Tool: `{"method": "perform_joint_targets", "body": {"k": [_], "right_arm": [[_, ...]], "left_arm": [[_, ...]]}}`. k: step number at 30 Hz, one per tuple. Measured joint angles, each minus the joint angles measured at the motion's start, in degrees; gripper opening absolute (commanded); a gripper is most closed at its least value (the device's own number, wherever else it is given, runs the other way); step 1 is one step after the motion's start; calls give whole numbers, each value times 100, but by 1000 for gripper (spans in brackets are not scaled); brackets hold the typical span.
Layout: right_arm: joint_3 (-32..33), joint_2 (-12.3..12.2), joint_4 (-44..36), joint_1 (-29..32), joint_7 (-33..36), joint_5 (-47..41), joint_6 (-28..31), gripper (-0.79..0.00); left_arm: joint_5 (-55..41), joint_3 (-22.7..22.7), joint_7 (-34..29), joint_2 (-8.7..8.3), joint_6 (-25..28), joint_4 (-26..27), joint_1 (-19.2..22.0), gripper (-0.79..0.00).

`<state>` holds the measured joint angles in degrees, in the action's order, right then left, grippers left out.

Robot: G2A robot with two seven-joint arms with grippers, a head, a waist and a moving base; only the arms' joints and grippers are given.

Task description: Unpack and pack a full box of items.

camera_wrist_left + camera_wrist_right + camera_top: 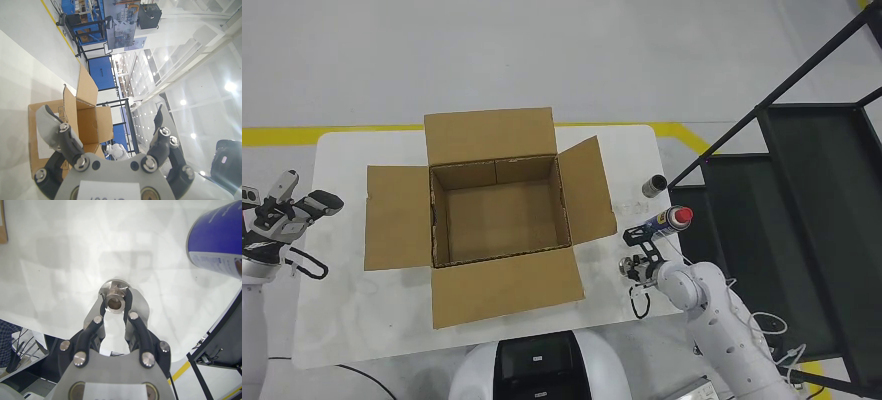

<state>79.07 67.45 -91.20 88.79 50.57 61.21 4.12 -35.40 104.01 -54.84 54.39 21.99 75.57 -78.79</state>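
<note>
Metal fitting (114, 307) is sitting clamped in my right pincer (115, 302), its flange end pointing down at the white bench (56, 256) and its bore facing my wrist. Blue spray can (213, 243) is standing just beside it. Open box (497, 220) is lying empty, near, to my left. Beyond its far side my left pincer (102, 113) is hanging with fingers spread.

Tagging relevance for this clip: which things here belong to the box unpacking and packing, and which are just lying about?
Job: open, empty cardboard box; metal fitting held in the right gripper; red-capped spray can and small dark cylinder on the table beside the box.
Just around: black metal frame beside the table; yellow floor line.
</note>
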Motion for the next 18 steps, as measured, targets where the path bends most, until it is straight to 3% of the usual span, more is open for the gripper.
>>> {"method": "perform_joint_targets", "body": {"k": [7,18], "right_arm": [[-43,-20,-387,189,-7,289,-184,-785],[522,-147,-2164,1338,213,159,195,-785]], "left_arm": [[0,0,0,0,0,0,0,0],[0,0,0,0,0,0,0,0]]}}
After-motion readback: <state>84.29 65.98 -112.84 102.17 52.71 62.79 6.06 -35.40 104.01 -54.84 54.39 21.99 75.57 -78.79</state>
